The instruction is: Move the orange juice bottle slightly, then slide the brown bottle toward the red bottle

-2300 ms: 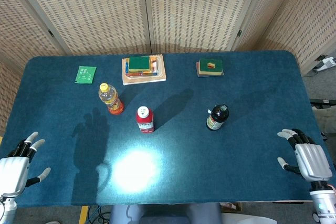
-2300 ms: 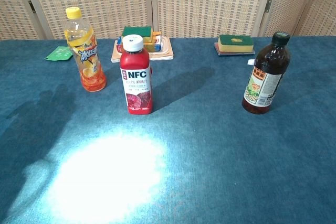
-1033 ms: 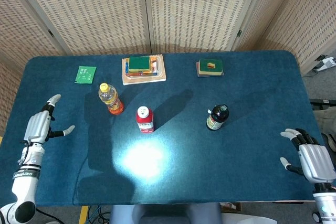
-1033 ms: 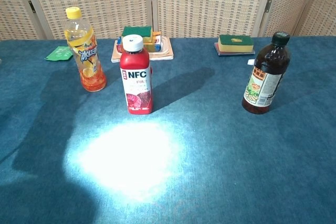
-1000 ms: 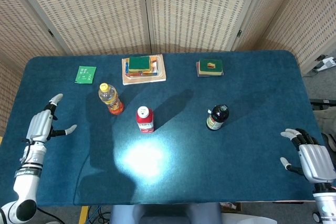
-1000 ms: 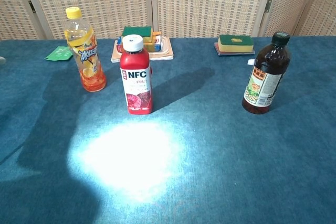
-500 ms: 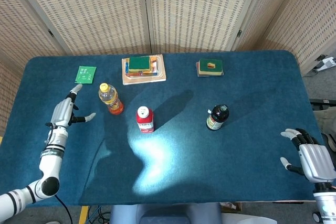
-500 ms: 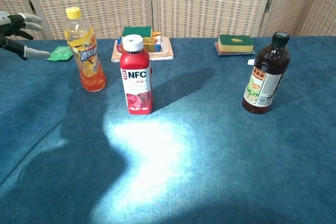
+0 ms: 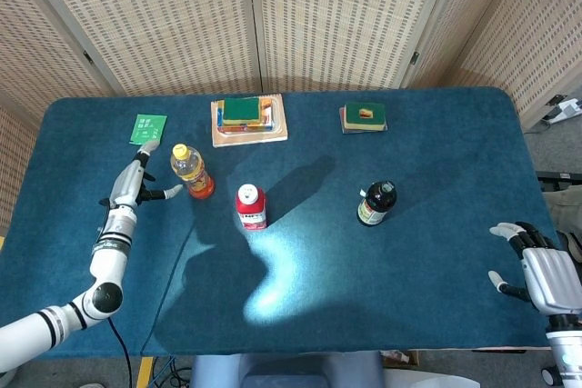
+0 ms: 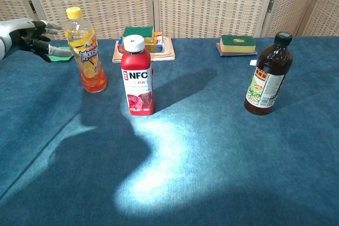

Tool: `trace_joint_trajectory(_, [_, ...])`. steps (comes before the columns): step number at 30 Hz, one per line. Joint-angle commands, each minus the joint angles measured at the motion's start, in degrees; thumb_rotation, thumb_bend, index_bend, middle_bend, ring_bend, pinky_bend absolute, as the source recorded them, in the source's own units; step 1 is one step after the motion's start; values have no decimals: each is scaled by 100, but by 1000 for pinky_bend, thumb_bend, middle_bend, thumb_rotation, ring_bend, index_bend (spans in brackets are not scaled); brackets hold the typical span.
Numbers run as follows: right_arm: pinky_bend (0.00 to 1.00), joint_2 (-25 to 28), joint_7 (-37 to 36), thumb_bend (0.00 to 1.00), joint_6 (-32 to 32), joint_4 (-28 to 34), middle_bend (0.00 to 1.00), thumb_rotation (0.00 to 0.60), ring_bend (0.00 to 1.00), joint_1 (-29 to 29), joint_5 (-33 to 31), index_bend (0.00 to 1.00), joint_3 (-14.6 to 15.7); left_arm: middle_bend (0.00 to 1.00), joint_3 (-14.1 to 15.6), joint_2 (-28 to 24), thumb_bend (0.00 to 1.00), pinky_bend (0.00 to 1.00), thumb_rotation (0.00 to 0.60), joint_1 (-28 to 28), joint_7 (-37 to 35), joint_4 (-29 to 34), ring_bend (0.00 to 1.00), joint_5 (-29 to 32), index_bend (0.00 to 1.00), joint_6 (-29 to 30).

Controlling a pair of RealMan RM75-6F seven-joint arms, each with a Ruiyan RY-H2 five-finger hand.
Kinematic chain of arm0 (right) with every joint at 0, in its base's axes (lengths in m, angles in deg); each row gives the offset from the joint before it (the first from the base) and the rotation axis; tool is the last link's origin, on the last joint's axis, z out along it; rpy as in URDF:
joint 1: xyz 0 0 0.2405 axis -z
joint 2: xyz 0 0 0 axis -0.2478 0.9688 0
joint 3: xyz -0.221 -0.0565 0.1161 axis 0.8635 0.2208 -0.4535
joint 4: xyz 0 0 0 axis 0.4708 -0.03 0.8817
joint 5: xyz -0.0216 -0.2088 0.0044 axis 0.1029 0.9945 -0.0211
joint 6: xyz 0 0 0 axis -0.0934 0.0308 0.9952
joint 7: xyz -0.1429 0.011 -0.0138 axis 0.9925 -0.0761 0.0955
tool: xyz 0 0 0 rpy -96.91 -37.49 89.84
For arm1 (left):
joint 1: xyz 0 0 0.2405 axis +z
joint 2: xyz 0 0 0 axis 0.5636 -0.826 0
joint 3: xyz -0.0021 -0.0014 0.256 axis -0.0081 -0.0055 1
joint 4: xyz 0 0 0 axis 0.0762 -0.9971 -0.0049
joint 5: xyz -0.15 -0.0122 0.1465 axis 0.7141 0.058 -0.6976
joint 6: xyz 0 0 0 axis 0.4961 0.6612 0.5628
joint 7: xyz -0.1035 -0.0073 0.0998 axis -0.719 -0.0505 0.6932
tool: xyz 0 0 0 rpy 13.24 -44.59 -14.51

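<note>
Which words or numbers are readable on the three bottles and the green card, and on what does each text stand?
"NFC": white label of the red bottle.
Orange juice bottle: large stylized Chinese characters on the label.
Brown bottle: label print too small to read.
Green card: markings too small to read.

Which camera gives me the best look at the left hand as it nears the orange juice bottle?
The head view: the whole left hand shows, fingers apart beside the orange juice bottle. The chest view crops the hand at its left edge.

Both robot hands [image 9: 136,184] [image 9: 538,270] empty, fingers spread
</note>
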Motion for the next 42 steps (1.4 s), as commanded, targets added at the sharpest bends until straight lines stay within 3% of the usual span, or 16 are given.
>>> trace_joint_trajectory(1, [292,1,-22,240,20,-15,241,600,139,-7,-35,275,-12,0,-92,64,144,320,600,-133,-50,-85,46,201,86,-133])
trace_joint_trajectory(11, [292,37,-120,240,25,-26,241,600,139,-8,-54,275,-30,1,-152,191,144,320,600,-456,92,-202,49,406,100,-101])
trace_joint_trajectory(18, [292,61,-148,240,-13,-15,242,600,139,8,-24,275,-30,99,-96,148,144,320,600,-516,139,-80,155,539,153,-178])
trace_joint_trajectory(30, [292,63,-151,240,-27,-14,241,600,139,15,-14,275,-29,410,-32,175,143,440,600,-632,129,35,394,607,461,-162])
trace_joint_trajectory(37, [292,81,-190,240,-44,-16,241,600,139,19,-13,275,-42,477,-6,133,144,471,600,-610,109,208,447,429,534,47])
trace_joint_trajectory(42, [292,86,-199,240,-50,-11,241,600,139,24,2,275,-38,487,35,-163,144,472,600,-456,163,752,454,164,546,347])
